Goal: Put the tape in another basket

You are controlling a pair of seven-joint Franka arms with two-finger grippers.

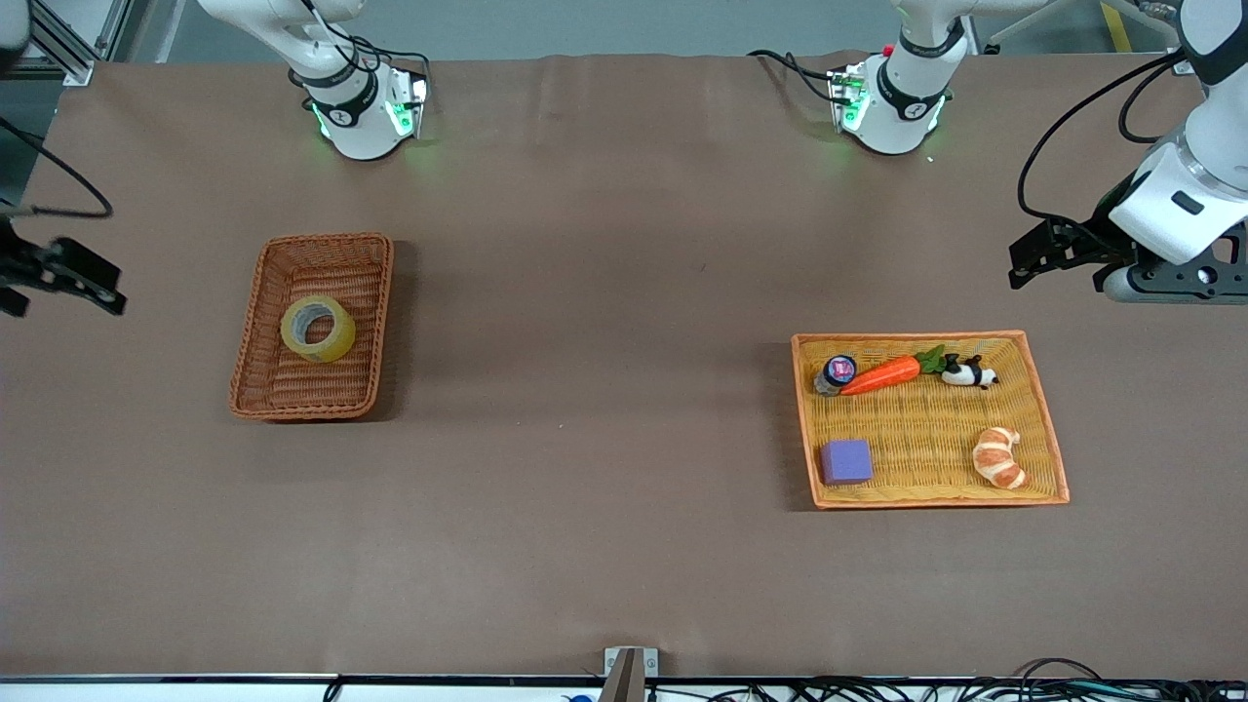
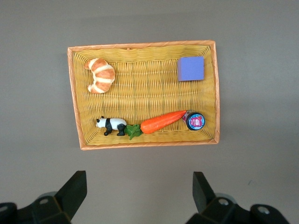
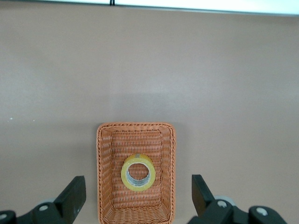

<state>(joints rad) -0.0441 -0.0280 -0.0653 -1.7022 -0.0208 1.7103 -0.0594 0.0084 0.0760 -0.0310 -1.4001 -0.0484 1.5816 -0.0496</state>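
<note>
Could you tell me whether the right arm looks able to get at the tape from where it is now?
Probably yes. The tape lies uncovered and alone in the brown basket at the right arm's end of the table, and the right gripper is open, up in the air beside that basket.

left arm: reaches from its base out to its own end of the worktop, wrist raised | left claw [image 2: 137, 196]: in the air, fingers spread wide, holding nothing | right arm: out at its own end, raised | right claw [image 3: 138, 196]: in the air, fingers spread wide, holding nothing
</note>
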